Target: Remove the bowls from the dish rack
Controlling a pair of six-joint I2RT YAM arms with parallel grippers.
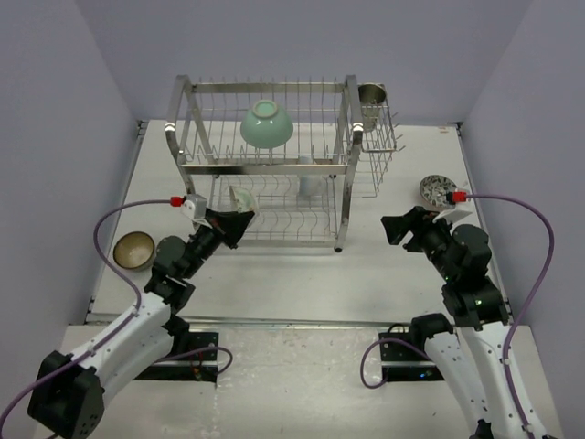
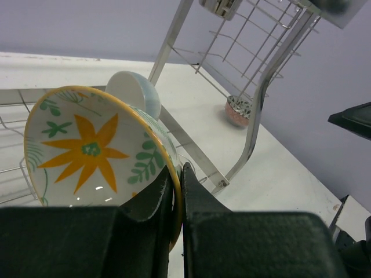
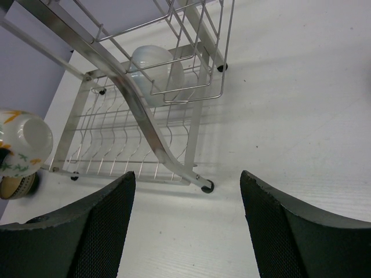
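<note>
flower bowl (image 2: 87, 150): white, with a yellow flower and green leaves inside and a yellow rim; tipped on its side and lifted off the table (image 1: 366, 274); at the front left corner of the dish rack (image 1: 265, 169), well above the lower tier; cannot tell whether clear of the wires.
left gripper (image 2: 177, 185): clenched on the flower bowl's rim, one finger inside and one outside.
mint-green bowl (image 1: 266, 123): larger, plain; on the upper tier near the middle, foot ring showing toward the top camera.
pale bowl (image 3: 153, 66): on the lower tier toward the right end, lying on its side behind the wires.
brown bowl (image 1: 134, 249): upright on the table, left of the rack, close to the left arm.
patterned bowl (image 1: 438, 190): upright on the table, right of the rack, in front of the side basket (image 1: 379, 146), just beside the right wrist.
right gripper (image 3: 188, 226): released, jaws wide apart with nothing between; over bare table off the rack's front right corner, apart from every bowl.
steel cup (image 1: 371, 96): upright in the side basket, at the rack's upper right.
</note>
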